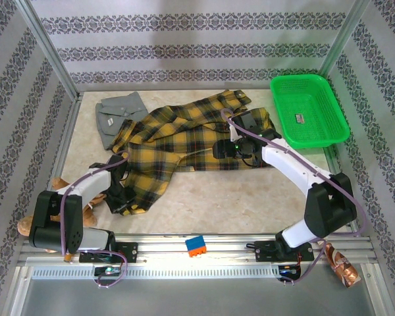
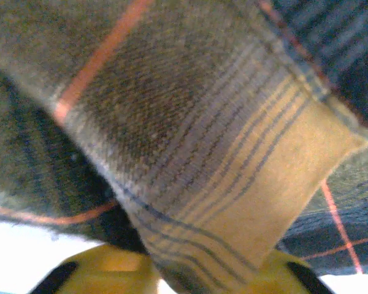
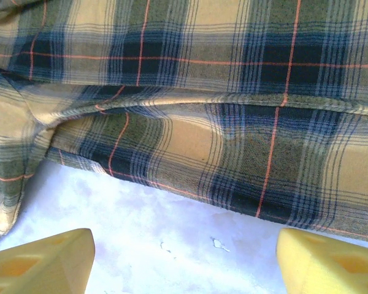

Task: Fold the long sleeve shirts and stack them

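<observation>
The yellow-and-black plaid flannel shirt (image 1: 184, 141) lies crumpled on the table (image 1: 250, 210). My left gripper (image 2: 202, 272) pinches its near edge. My right gripper (image 3: 184, 257) hangs open beside its hem. Next, I think, my left gripper must lay the sleeve over the shirt's body.

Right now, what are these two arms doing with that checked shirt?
The left gripper pinches a fold of the plaid shirt at its near-left end; the right gripper hangs open over the table by the shirt's edge. The shirt lies rumpled, not yet folded, and the grey shirt lies at the back left.
</observation>
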Robot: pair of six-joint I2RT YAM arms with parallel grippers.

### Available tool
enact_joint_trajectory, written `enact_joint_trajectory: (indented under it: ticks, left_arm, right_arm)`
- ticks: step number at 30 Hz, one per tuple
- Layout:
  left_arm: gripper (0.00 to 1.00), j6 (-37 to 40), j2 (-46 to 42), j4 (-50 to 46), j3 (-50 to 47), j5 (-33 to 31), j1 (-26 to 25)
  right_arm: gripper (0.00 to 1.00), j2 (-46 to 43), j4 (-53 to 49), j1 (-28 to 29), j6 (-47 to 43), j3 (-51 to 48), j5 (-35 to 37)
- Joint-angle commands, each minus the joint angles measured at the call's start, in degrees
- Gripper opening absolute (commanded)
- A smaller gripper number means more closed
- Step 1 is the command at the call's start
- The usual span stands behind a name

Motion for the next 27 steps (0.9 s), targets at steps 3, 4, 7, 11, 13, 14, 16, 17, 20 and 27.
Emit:
enact_joint_trajectory:
  ticks: [3,4,7,11,13,14,16,17,20,27]
  left_arm:
    - [0.02,4.60,0.62,6.85,3.40,3.81,-0.72]
    - [0.00,5.28,-0.25,5.63,4.53,4.52,-0.72]
    - [0.00,6.47,-3.71,1.51,9.12,5.85,-0.77]
    - [0.00,8.00,-6.09,-4.31,16.91,7.96,-0.74]
    - [0.00,8.19,-6.41,-5.61,21.22,8.92,-0.76]
    - [0.00,8.29,-6.20,-6.04,23.22,9.07,-0.77]
    - [0.00,8.29,-4.86,-5.99,28.00,9.71,-0.76]
    - [0.00,8.15,-4.08,-5.50,30.15,10.19,-0.77]
    - [0.00,7.03,-0.30,-2.01,36.84,11.82,-0.77]
    - [0.00,7.42,15.17,3.05,58.06,11.38,-0.67]
  right_arm:
    - [0.78,-2.21,0.39,-0.56,0.32,-1.29,0.88]
    - [0.78,-2.25,0.34,-0.56,0.38,-1.27,1.05]
    - [0.78,-2.61,0.58,-0.57,0.56,-1.57,1.43]
    - [0.79,-2.77,0.87,-0.55,0.81,-1.77,1.71]
    - [0.79,-2.57,0.87,-0.65,0.84,-1.69,1.85]
    - [0.79,-2.46,0.89,-0.65,0.88,-1.64,1.80]
    - [0.79,-2.15,0.89,-0.74,0.88,-1.30,1.90]
    - [0.79,-2.10,0.88,-0.80,0.98,-1.19,2.04]
    - [0.79,-2.11,1.02,-1.03,1.00,-0.98,2.24]
    - [0.79,-2.45,1.22,-1.88,1.79,-1.08,2.42]
